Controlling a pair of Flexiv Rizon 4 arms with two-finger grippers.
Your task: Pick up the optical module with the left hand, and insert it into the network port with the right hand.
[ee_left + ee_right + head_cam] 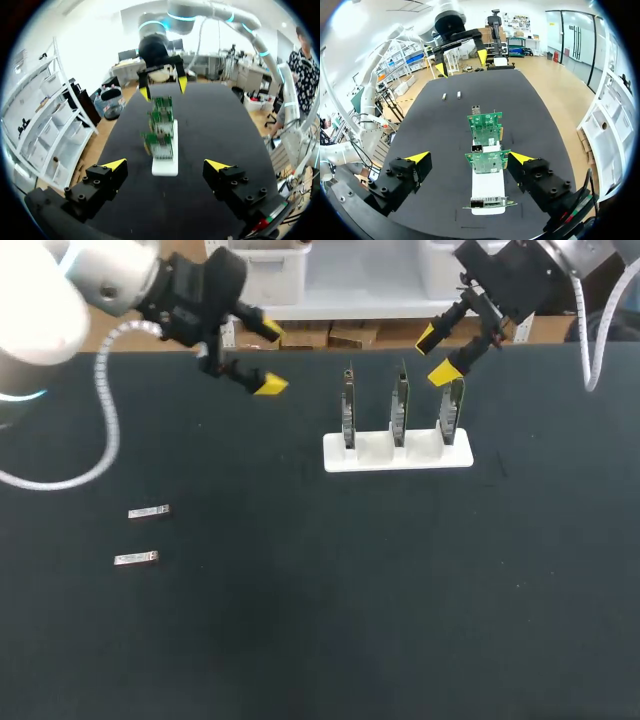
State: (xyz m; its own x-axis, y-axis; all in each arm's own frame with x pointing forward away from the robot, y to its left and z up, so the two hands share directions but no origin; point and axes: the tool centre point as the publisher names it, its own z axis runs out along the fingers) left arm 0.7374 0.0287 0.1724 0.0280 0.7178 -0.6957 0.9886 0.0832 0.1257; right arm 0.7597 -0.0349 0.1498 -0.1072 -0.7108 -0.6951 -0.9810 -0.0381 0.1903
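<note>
Two small silver optical modules (149,512) (136,559) lie side by side on the black table at the left; the right wrist view shows them (444,96) (459,94) far ahead of its gripper. A white stand (398,452) holds three upright green network cards (400,405). My left gripper (268,358) hangs open and empty above the table's far left, well away from the modules. My right gripper (436,355) is open just above the rightmost card (452,410). In its own view the right gripper (469,158) straddles the cards (487,160) without touching them.
The left wrist view looks along the row of cards (161,137) on the stand (165,167), with my left gripper (166,165) open before it and my right gripper (162,85) beyond. Bare black table (330,620) fills the near half.
</note>
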